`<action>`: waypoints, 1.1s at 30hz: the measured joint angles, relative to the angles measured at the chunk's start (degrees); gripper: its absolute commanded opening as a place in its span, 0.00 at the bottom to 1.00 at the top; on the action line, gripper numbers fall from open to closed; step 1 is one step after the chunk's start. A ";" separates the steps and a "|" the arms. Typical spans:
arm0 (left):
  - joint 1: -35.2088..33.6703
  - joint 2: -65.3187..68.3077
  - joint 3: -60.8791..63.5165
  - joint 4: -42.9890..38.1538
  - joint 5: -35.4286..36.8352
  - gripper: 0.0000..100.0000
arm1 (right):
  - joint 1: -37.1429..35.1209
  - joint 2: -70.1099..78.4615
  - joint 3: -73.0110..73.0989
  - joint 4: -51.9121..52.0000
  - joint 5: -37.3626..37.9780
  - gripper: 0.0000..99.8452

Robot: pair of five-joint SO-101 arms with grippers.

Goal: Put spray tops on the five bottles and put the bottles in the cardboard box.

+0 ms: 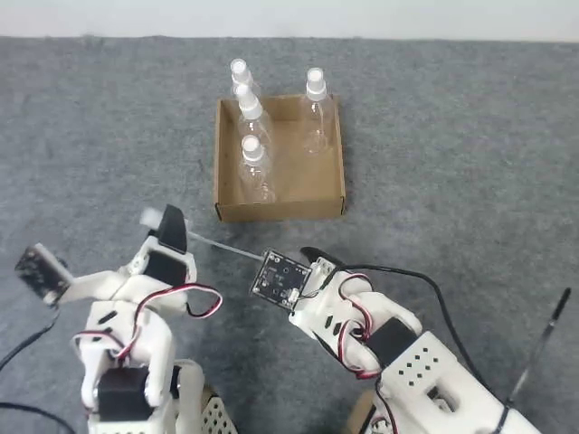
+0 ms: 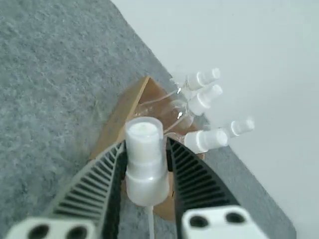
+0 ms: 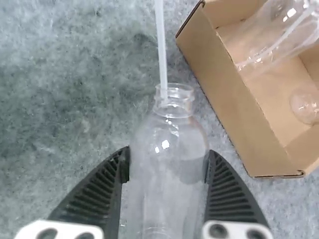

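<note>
My left gripper (image 2: 144,144) is shut on a white spray top (image 2: 144,159), which also appears near the left arm's tip (image 1: 158,220). The top's thin dip tube (image 1: 226,247) runs across toward the right arm. My right gripper (image 3: 167,154) is shut on a clear uncapped bottle (image 3: 169,144). The tube (image 3: 160,45) ends at the rim of the bottle's open neck (image 3: 174,94). Beyond both arms sits the cardboard box (image 1: 280,210), holding several clear bottles with white spray tops (image 1: 255,154).
Grey carpet covers the table around the box. The right arm's wrist camera board (image 1: 280,276) covers the held bottle from above. A thin black rod (image 1: 543,344) lies at the far right. Cables loop around both arms' wrists.
</note>
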 measured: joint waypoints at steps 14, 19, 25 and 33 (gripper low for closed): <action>3.78 0.00 1.85 -0.18 -1.14 0.01 | -2.90 0.00 1.14 -0.09 0.18 0.11; 3.96 0.00 1.93 -0.18 -1.14 0.01 | -2.90 0.00 1.14 -0.09 0.18 0.11; 4.13 0.00 2.55 -0.18 -1.93 0.01 | -2.90 0.00 1.14 -0.09 0.18 0.11; 3.96 0.00 2.73 0.88 -3.69 0.01 | -0.79 0.00 1.14 -2.90 -2.55 0.11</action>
